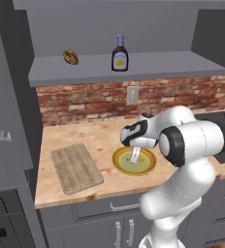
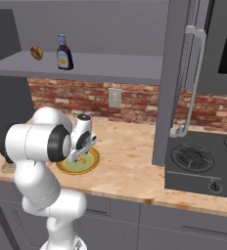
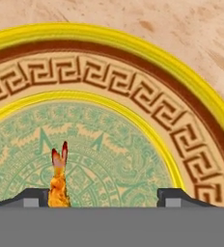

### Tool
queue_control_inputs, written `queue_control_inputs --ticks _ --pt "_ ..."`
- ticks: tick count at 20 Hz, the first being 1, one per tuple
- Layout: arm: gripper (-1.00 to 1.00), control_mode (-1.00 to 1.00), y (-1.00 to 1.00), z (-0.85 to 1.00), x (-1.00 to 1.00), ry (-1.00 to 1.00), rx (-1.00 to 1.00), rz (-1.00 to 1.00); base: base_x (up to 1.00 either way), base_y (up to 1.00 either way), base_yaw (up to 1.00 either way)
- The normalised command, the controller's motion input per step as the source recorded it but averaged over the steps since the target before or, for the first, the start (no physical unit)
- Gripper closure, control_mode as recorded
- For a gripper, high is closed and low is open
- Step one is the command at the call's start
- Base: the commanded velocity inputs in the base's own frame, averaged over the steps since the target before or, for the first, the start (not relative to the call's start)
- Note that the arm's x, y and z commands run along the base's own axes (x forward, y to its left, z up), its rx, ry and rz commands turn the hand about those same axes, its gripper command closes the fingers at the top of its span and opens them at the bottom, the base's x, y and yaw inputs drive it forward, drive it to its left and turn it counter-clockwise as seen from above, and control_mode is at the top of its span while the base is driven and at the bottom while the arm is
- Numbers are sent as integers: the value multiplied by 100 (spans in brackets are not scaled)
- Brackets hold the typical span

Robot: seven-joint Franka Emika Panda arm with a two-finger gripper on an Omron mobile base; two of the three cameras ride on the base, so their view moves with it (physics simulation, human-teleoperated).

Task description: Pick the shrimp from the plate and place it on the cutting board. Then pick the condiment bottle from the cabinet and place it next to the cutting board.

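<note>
My gripper (image 1: 135, 156) points down into the plate (image 1: 117, 162), a round plate with a yellow-brown rim and pale green centre on the counter. In the hand view the orange shrimp (image 3: 59, 178) lies on the green centre between my fingertips (image 3: 34, 198), close to the left one. The jaws stand wide apart, and the right tip is well clear of the shrimp. The pale wooden cutting board (image 1: 76, 168) lies left of the plate. The dark condiment bottle (image 1: 119, 54) stands upright on the grey cabinet shelf (image 1: 148, 68) above the counter. From the right, my gripper (image 2: 80, 157) is over the plate (image 2: 93, 158).
A round brown lump (image 1: 71, 57) sits on the shelf left of the bottle. A black stove (image 2: 203, 161) is at the counter's right, beside a tall grey panel with a handle (image 2: 184, 73). The brick wall holds an outlet (image 1: 132, 95). Drawers (image 1: 114, 206) run below.
</note>
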Motion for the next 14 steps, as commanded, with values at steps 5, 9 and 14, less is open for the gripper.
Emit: queue_control_inputs --ticks 5,9,14 --pt "-100 -100 0 -12 7 0 0 0 0 0 0" --pt "100 -100 0 -15 1 0 0 0 0 0 0" --pt "100 -100 0 -20 0 0 0 0 0 0 0"
